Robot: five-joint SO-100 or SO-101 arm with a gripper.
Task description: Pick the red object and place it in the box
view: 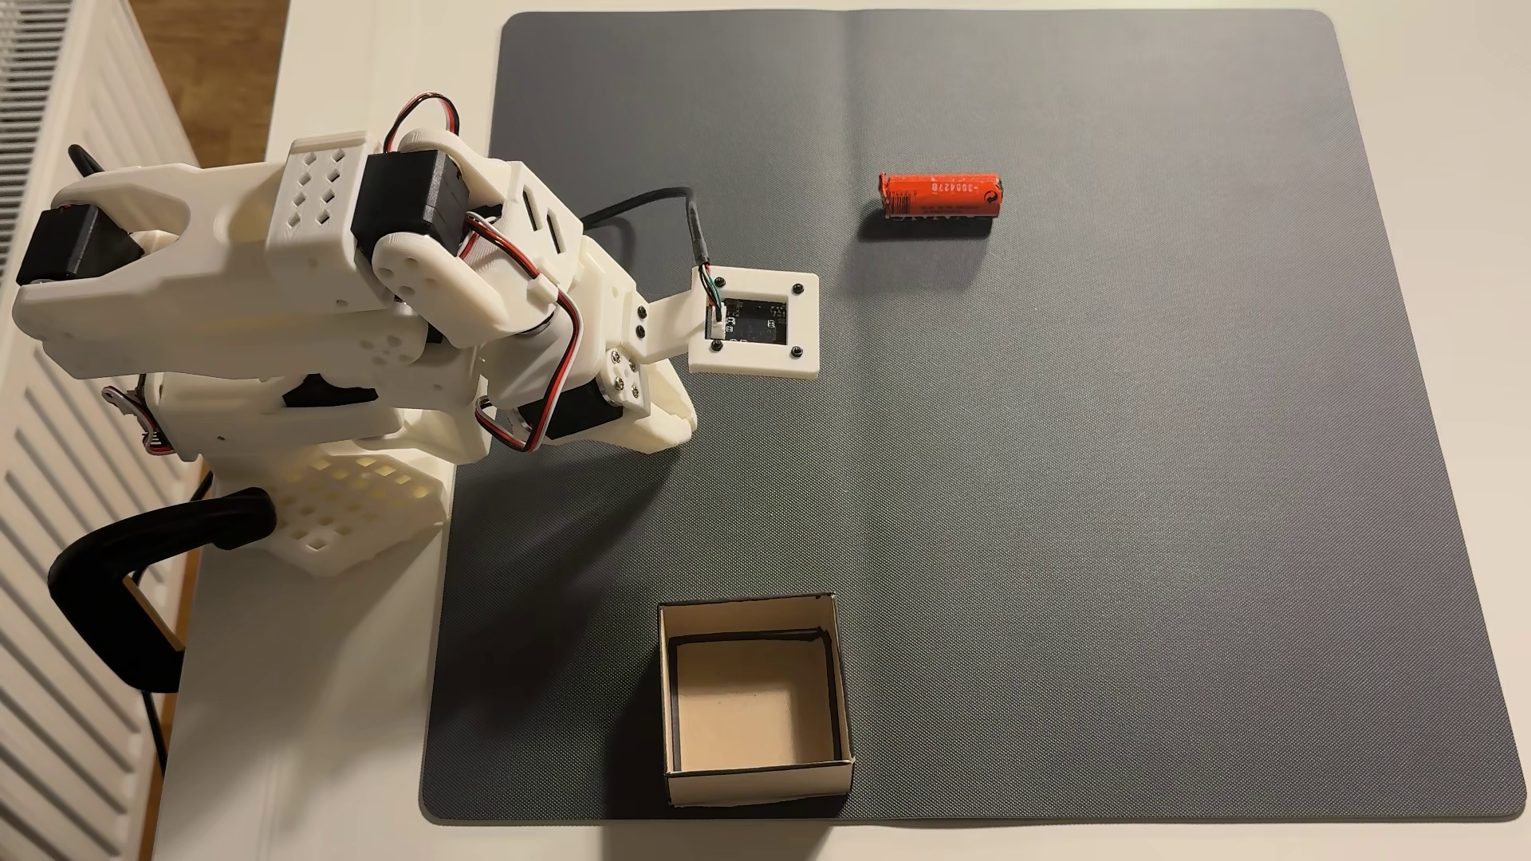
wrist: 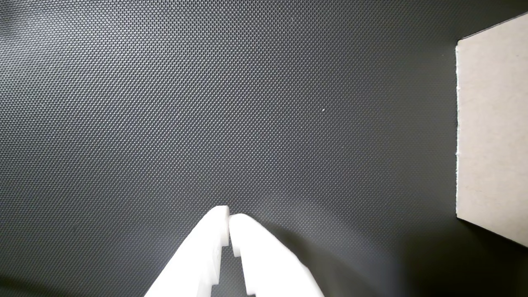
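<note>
While folded at the mat's left edge in the fixed view:
Pincer (wrist: 229, 216): tips together, empty
Red object (view: 940, 195): lying on mat (view: 1077, 497); well apart from box (view: 755, 699)

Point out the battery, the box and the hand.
battery (view: 940, 194): fixed view, middle of its red wrapper.
box (view: 755, 783): fixed view, its near outer wall.
hand (wrist: 229, 218): wrist view, between its white fingertips.

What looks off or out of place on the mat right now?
Nothing stands out. The red object lies intact on the mat, the box sits upright and empty, and the hand is shut, holding nothing.
</note>
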